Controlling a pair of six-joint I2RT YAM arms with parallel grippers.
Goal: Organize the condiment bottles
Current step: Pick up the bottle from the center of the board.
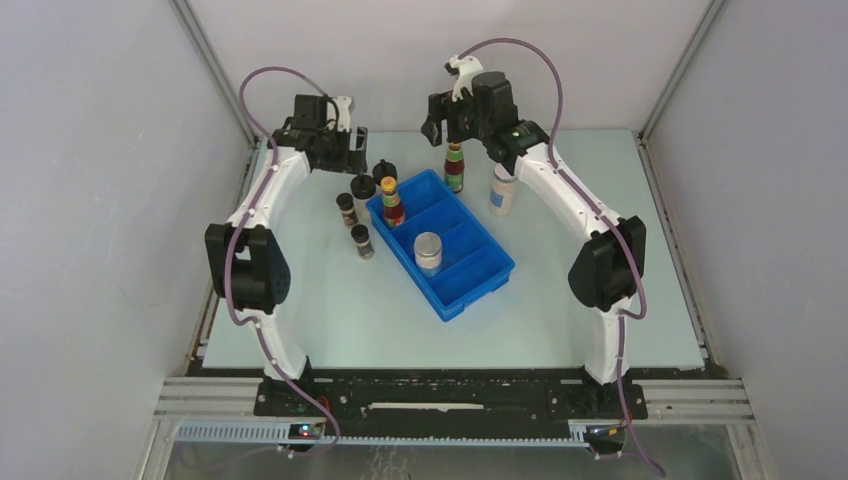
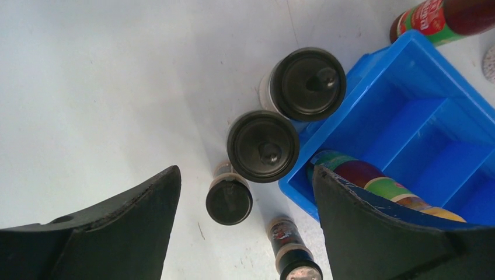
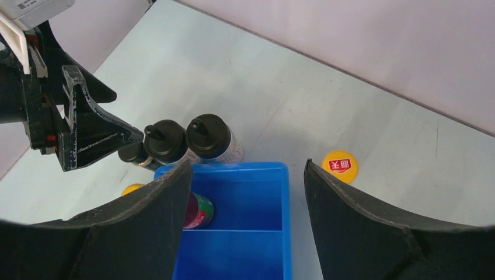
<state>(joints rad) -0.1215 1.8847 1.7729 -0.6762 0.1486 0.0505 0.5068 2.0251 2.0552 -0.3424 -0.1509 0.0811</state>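
One dark-red bottle (image 1: 393,200) stands in the far compartment of the blue tray (image 1: 478,285); a pale jar (image 1: 428,252) stands in a middle one. A second dark-red bottle (image 1: 455,167) and a white-capped jar (image 1: 503,190) stand behind the tray. Several black-lidded jars (image 1: 362,190) cluster at its left. My left gripper (image 1: 350,140) hangs open above them; a small black-lidded jar (image 2: 229,201) shows between its jaws (image 2: 245,172). My right gripper (image 1: 440,120) is open and empty, high over the tray's far end (image 3: 246,163), the red bottle (image 3: 198,210) below its left finger.
Grey walls close in the table on three sides. A yellow bottle top (image 3: 340,165) shows right of the tray (image 3: 257,245). The left gripper's fingers (image 3: 87,131) are close to the black lids (image 3: 165,140). Both arm bases sit at the near edge.
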